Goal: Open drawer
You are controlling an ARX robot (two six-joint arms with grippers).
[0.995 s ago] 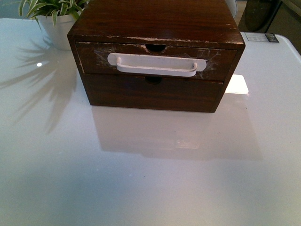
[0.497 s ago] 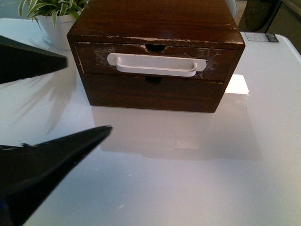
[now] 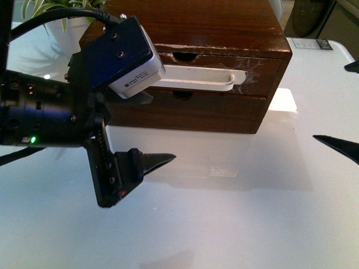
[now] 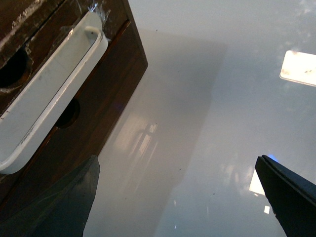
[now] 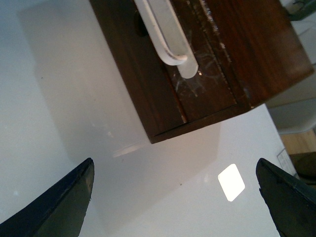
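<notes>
Drawer of dark brown wood (image 3: 261, 70), long white bar handle (image 3: 196, 78), looks shut, far-centre on glossy white counter (image 3: 224, 224). Left jaws apart, close to handle, not touching; right jaws apart, off right. Judgement: straddle bar squarely, pull straight nearward.

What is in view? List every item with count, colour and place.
chest: one, dark brown, far middle of table.
drawer: one, dark brown, scratched, chest's upper slot.
handle: one, white, across drawer front.
lower drawer: one, dark brown, beneath it.
plant: one, green, far left, beside chest.
card: one, white, table's far right.
table: one, glossy white, under everything.
left gripper: one, black, open before chest's left side.
right gripper: one, black, open at right, off chest.
</notes>
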